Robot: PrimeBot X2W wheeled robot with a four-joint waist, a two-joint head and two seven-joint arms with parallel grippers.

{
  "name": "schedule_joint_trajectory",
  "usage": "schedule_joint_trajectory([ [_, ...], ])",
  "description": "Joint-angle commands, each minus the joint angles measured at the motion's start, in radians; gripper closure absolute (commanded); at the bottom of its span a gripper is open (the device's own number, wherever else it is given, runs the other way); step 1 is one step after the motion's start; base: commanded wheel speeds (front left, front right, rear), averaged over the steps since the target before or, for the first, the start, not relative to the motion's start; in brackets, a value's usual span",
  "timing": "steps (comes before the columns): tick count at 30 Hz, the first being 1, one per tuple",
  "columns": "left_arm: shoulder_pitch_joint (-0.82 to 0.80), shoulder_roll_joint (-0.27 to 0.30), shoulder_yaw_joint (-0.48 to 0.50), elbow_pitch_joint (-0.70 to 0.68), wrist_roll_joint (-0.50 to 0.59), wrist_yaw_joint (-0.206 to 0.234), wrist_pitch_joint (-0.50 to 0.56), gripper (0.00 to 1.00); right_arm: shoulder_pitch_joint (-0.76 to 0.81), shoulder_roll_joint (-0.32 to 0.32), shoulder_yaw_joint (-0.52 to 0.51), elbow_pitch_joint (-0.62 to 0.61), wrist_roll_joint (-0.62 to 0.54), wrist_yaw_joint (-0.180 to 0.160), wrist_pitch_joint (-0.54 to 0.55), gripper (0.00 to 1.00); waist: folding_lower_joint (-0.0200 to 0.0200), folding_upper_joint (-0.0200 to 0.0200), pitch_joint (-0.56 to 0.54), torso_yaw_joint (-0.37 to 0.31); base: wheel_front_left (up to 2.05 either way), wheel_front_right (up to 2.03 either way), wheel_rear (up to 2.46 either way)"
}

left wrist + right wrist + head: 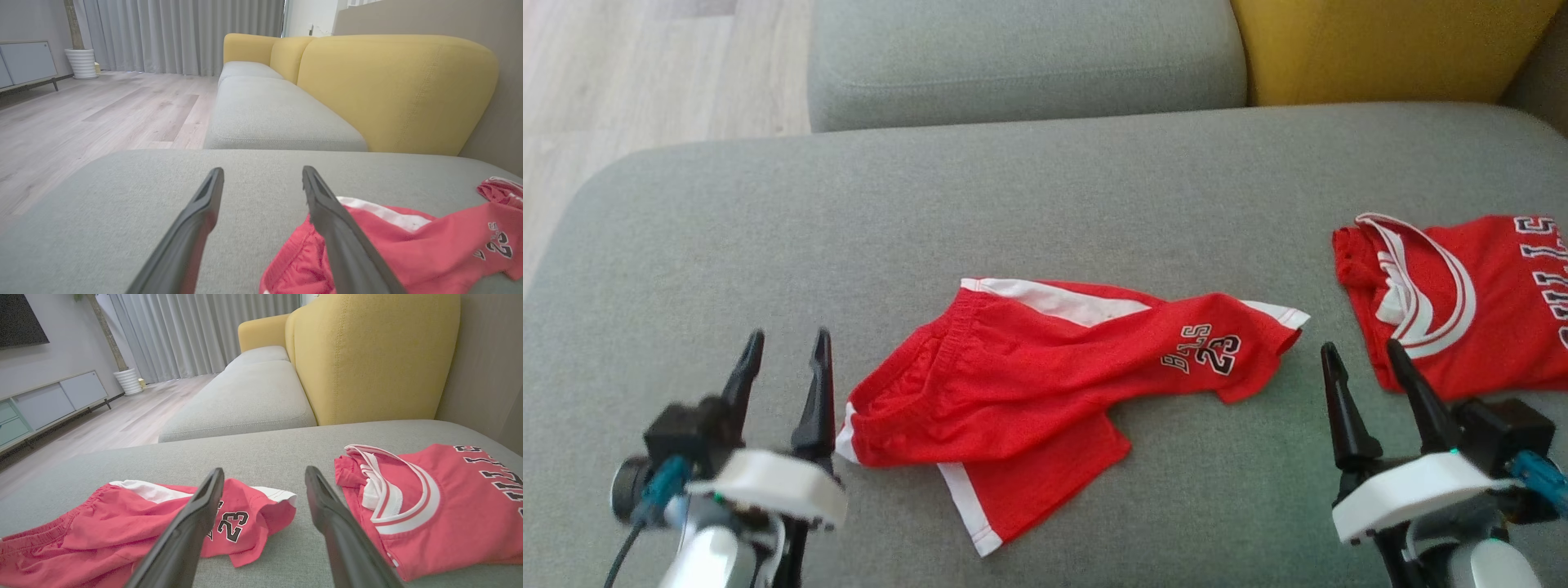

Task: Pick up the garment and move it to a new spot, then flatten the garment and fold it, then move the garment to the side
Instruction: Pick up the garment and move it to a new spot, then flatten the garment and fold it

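A pair of red shorts with white side stripes and a "23" print, the garment (1045,384), lies crumpled in the middle of the grey sofa seat (931,204). Its waistband end (302,257) shows beside my left fingers, and its printed leg (233,522) lies behind my right fingers. My left gripper (786,353) stands open just left of the shorts, nothing between its fingers. To the right of the shorts' hem my right gripper (1362,363) is open too, over bare cushion between the shorts and a jersey.
A folded red jersey (1462,302) with white trim lies at the right edge of the seat (429,502). A second grey cushion (1021,57) and a yellow backrest (1380,45) sit behind. Wooden floor (629,82) lies off the seat's left edge.
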Motion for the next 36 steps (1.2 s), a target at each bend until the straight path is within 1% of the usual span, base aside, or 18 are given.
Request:
schedule_joint_trajectory([
  [1,-0.028,0.031,0.037,-0.043,0.003,0.006,-0.001,0.0,-0.02,-0.005,0.02,-0.043,-0.01,-0.001,0.003,0.0,0.0,-0.0001,-0.006,0.005,0.0,0.0,0.0],
  [8,0.035,0.055,0.025,-0.106,0.014,0.026,0.03,0.0,0.0,-0.005,0.021,-0.055,-0.025,-0.001,0.017,0.0,0.0,-0.0001,-0.017,0.009,0.0,0.0,0.0],
  [18,0.089,0.065,0.014,-0.164,0.017,0.051,0.054,0.0,0.031,-0.005,0.024,-0.067,-0.027,-0.001,0.029,0.0,0.0,-0.0001,-0.034,0.001,0.0,0.0,0.0],
  [26,0.097,0.067,0.011,-0.178,0.022,0.067,0.057,0.0,0.034,-0.005,0.022,-0.071,-0.025,-0.001,0.031,0.0,0.0,-0.0001,-0.034,0.001,0.0,0.0,0.0],
  [36,0.093,0.069,0.005,-0.182,0.019,0.071,0.057,0.0,0.03,-0.005,0.022,-0.068,-0.02,-0.001,0.03,0.0,0.0,-0.0001,-0.029,0.003,0.0,0.0,0.0],
])
